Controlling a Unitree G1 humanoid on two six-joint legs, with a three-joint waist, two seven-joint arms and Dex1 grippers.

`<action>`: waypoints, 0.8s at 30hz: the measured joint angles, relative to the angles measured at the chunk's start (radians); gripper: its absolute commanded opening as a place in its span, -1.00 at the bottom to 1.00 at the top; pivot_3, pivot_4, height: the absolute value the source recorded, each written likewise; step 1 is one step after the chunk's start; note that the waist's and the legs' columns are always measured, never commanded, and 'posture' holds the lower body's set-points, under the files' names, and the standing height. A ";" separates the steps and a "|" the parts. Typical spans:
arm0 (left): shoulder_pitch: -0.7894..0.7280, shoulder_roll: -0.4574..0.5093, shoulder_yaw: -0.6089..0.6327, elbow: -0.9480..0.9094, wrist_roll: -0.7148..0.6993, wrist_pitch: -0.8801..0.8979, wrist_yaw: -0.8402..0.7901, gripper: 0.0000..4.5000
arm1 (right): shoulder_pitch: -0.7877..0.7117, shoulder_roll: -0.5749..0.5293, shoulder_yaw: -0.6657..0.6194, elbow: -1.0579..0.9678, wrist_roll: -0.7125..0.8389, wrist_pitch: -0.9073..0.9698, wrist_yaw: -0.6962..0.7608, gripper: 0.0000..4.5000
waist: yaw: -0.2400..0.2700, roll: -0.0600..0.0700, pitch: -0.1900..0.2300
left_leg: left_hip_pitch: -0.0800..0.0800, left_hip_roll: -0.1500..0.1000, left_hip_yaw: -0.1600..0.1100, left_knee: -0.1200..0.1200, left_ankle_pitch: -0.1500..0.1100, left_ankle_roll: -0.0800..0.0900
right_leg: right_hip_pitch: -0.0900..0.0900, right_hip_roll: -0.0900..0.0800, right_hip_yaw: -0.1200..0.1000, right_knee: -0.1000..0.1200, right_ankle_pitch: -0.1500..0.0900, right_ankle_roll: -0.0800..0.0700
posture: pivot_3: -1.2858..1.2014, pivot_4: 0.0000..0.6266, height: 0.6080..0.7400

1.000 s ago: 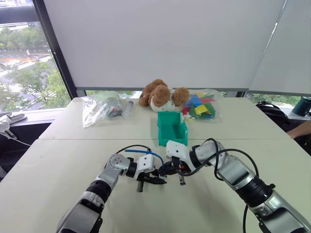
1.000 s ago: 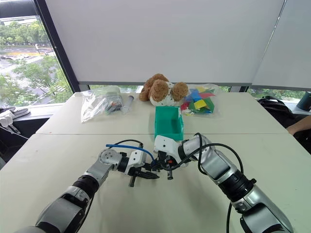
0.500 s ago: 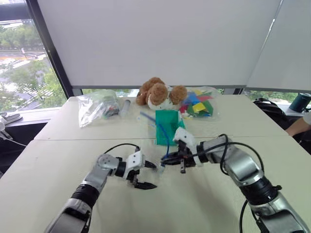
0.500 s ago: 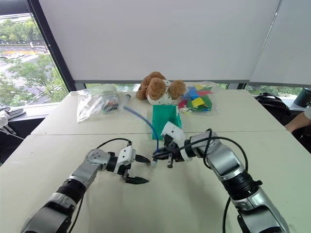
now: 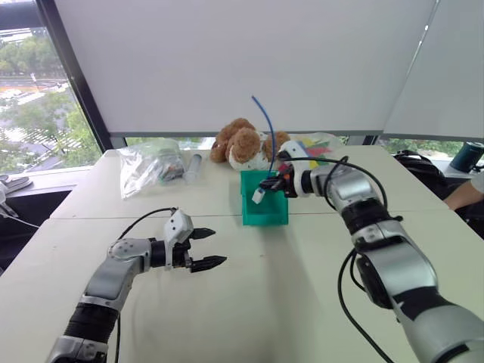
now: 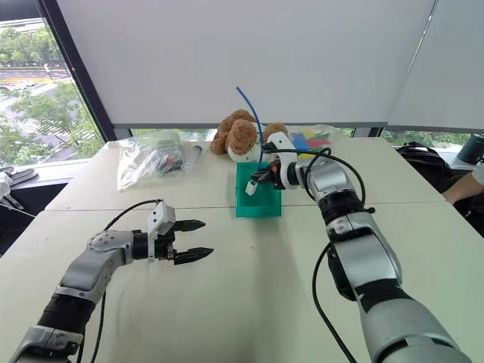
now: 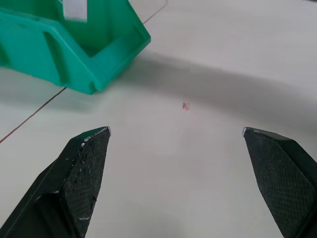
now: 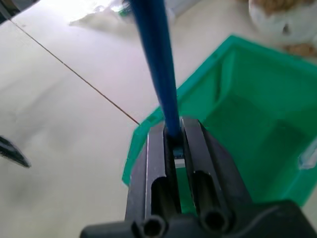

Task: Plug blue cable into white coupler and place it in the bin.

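My right gripper (image 5: 276, 181) is shut on the blue cable (image 5: 266, 128) close to its plug end, above the teal bin (image 5: 266, 215). The cable curves up and away from the fingers. The white coupler (image 5: 258, 196) hangs on the cable's lower end, over the bin's opening. The right wrist view has the cable (image 8: 156, 64) pinched between the two fingers (image 8: 157, 148), with the bin (image 8: 237, 124) beneath. My left gripper (image 5: 204, 249) is open and empty, above the table to the front left of the bin. Between its fingers (image 7: 84, 168) lies bare table, with the bin (image 7: 74, 49) beyond.
A teddy bear (image 5: 242, 144) sits behind the bin. A clear bag (image 5: 155, 165) lies at the back left, and a bag of coloured blocks (image 5: 314, 147) at the back right. A person's arm (image 5: 473, 189) shows at the right edge.
My left gripper opened, let go and drew back to the left. My right gripper carried the cable and coupler up and forward, from the table to above the bin.
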 measured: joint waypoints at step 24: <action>0.053 0.017 0.035 -0.145 -0.092 0.126 0.117 1.00 | -0.175 -0.129 -0.148 0.172 -0.072 -0.182 0.015 0.98 | 0.002 0.002 0.002 | 0.000 0.000 0.000 -0.003 0.001 -0.002 | 0.000 0.001 0.000 -0.001 0.000 0.000 | 0.03 -0.52 1.00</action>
